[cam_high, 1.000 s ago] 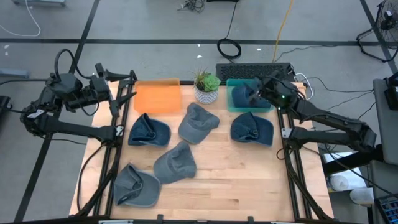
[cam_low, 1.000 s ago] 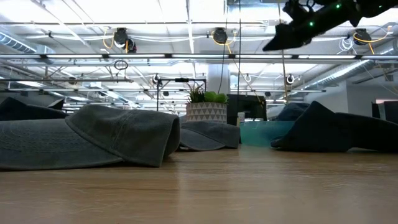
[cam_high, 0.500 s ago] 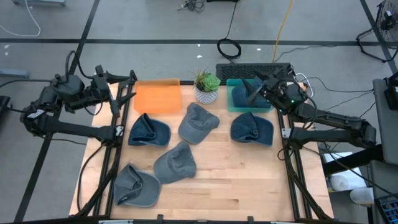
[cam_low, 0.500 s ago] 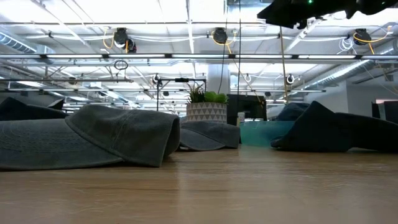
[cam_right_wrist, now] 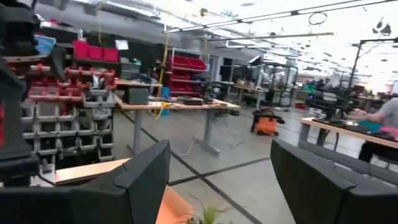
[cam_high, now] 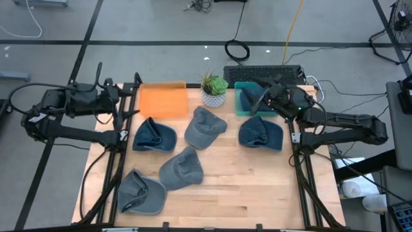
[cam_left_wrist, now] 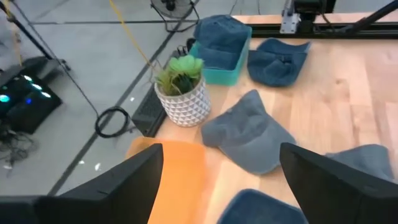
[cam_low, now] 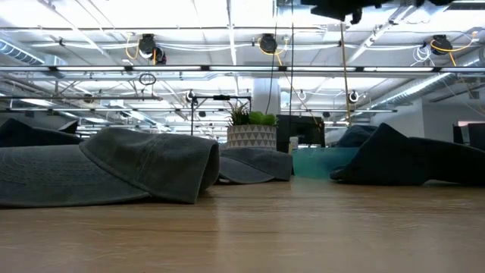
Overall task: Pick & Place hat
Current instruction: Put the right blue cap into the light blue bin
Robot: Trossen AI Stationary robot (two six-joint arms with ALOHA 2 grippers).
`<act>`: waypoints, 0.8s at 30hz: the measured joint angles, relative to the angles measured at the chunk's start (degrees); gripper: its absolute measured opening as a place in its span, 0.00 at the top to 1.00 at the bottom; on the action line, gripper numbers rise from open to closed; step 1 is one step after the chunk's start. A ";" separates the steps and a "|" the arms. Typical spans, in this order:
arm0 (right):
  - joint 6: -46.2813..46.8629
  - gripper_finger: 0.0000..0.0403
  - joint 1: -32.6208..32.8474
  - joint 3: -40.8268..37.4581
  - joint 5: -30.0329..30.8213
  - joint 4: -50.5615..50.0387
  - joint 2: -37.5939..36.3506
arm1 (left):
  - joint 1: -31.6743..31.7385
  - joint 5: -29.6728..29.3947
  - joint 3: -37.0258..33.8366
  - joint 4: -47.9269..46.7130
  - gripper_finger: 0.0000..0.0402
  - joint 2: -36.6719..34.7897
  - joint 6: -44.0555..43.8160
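a wooden counter (cam_high: 225,193) carries six hats: five grey and blue hats (cam_high: 191,127) lie loose across it, and one blue hat (cam_left_wrist: 219,36) sits in the teal bin (cam_high: 241,106) beside the potted plant (cam_high: 213,89). the right end effector (cam_high: 262,96) hovers over that bin, fingers spread, empty. the left end effector (cam_high: 122,102) waits at the counter's edge near the orange tray (cam_high: 163,100), also spread and empty.

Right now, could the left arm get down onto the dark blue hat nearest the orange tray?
Probably yes. The left pincer is open beside the orange tray, and the dark blue hat lies just in front of it, top uncovered, with nothing between them.
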 joint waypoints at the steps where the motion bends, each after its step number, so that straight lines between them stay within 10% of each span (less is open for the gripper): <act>1: -0.05 0.34 0.77 1.36 0.29 -0.98 0.82 | -0.01 0.24 0.00 -0.06 0.19 0.00 -0.08; 24: 5.60 0.34 13.17 34.74 8.95 -27.36 13.85 | -0.01 2.13 0.00 3.02 0.06 1.67 -2.02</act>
